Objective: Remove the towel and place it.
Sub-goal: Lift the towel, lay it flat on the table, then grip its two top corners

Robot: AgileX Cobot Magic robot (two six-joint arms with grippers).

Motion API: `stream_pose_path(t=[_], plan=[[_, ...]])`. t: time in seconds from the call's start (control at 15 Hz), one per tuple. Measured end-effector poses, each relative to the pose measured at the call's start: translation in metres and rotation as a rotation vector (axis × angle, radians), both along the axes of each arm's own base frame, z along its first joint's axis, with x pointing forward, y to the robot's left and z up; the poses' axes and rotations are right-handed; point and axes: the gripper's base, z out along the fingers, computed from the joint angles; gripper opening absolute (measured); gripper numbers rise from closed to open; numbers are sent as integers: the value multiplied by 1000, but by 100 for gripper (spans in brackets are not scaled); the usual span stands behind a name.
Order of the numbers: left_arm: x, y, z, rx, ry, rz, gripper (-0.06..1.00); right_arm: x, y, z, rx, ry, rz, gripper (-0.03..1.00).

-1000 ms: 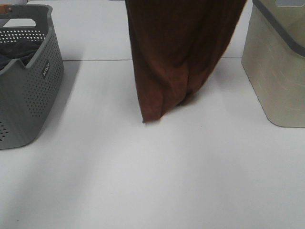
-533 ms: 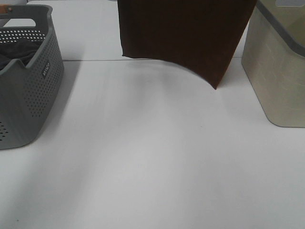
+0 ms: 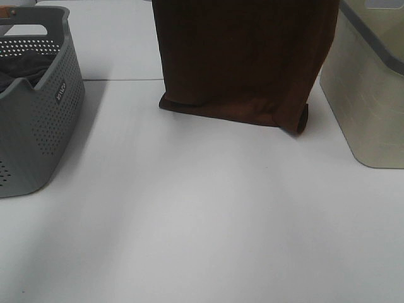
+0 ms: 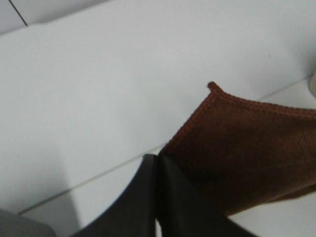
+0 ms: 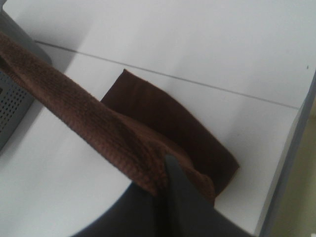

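Note:
The dark brown towel (image 3: 243,57) hangs as a wide flat sheet at the back middle of the white table. Its lower edge rests on the tabletop and curls under. Both grippers are above the top of the exterior high view. In the left wrist view my left gripper (image 4: 157,159) is shut, with the towel's (image 4: 247,148) hemmed upper corner pinched at its black fingers. The right wrist view has my right gripper (image 5: 165,165) shut on the towel's (image 5: 98,128) other top edge, which stretches taut away from it; the lower part lies on the table below.
A grey perforated basket (image 3: 57,107) stands at the left with a dark grey cloth (image 3: 22,69) inside. A beige basket (image 3: 372,101) stands at the right, close to the towel's right edge. A seam in the tabletop (image 3: 126,79) runs behind the towel.
The towel was bunched and narrow a second ago; it spread wide and swung up clear of the table. Now its bottom edge has come down onto the tabletop.

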Motion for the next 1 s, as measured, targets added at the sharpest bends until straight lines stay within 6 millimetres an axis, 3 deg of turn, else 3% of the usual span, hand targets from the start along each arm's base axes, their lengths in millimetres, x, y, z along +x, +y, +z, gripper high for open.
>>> stream_pose_path(t=[0.2, 0.4, 0.53, 0.67, 0.8, 0.93, 1.0], plan=[[-12, 1, -13, 54, 183, 5, 0, -2, 1, -1, 24, 46, -17, 0], [-15, 0, -14, 23, 231, 17, 0, -5, 1, -11, 58, 116, -58, 0], [-24, -3, -3, -55, 249, -12, 0, -25, -1, -27, 43, 203, -71, 0], [-34, 0, 6, -75, 262, -23, 0, -43, -1, -31, 40, 237, -76, 0], [-60, 5, 13, -64, 308, -35, 0, -70, -1, -32, 37, 258, -73, 0], [-91, 7, -5, -27, 429, -41, 0, -95, 0, -33, 31, 272, -66, 0], [-118, 4, -20, 10, 509, -59, 0, -108, 0, -36, 31, 285, -67, 0]])
